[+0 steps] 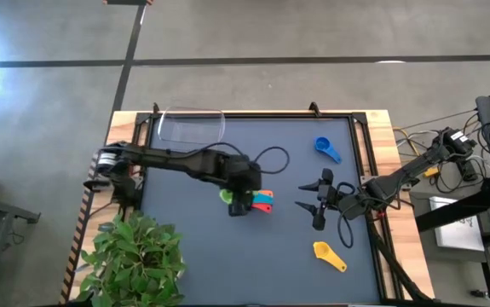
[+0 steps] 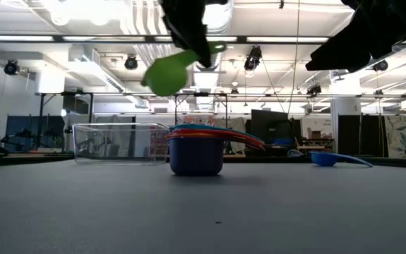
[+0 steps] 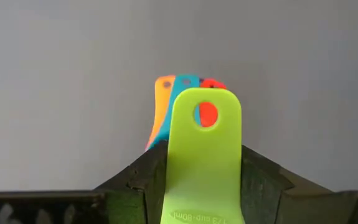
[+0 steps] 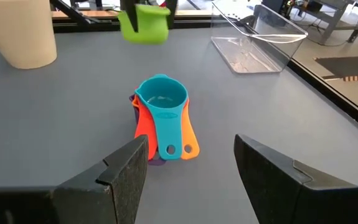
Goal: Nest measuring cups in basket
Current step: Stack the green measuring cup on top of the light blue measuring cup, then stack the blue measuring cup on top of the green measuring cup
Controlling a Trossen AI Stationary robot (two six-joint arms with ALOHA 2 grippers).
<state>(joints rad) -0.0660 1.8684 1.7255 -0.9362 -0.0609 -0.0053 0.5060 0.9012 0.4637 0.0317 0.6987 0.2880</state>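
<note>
My left gripper is shut on a green measuring cup, which hangs in the air above and beside a nested stack of cups at the table's middle. The stack stands on its dark blue bottom cup, with a teal cup on top and orange and red handles fanned out. A blue cup lies at the far right and a yellow cup at the near right. The clear basket stands at the far left. My right gripper waits open, right of the stack. My left gripper pinches the green cup's flat handle between its two fingers, one on each long edge. The handle's free end with its hole sticks out past the fingertips. The fingers slant downward from above. The cup is lifted clear, its bowl hanging below the gripper.
A potted green plant fills the near left corner; its cream pot shows in the right wrist view. A black cable loops in the air above the left gripper. A raised black frame borders the mat.
</note>
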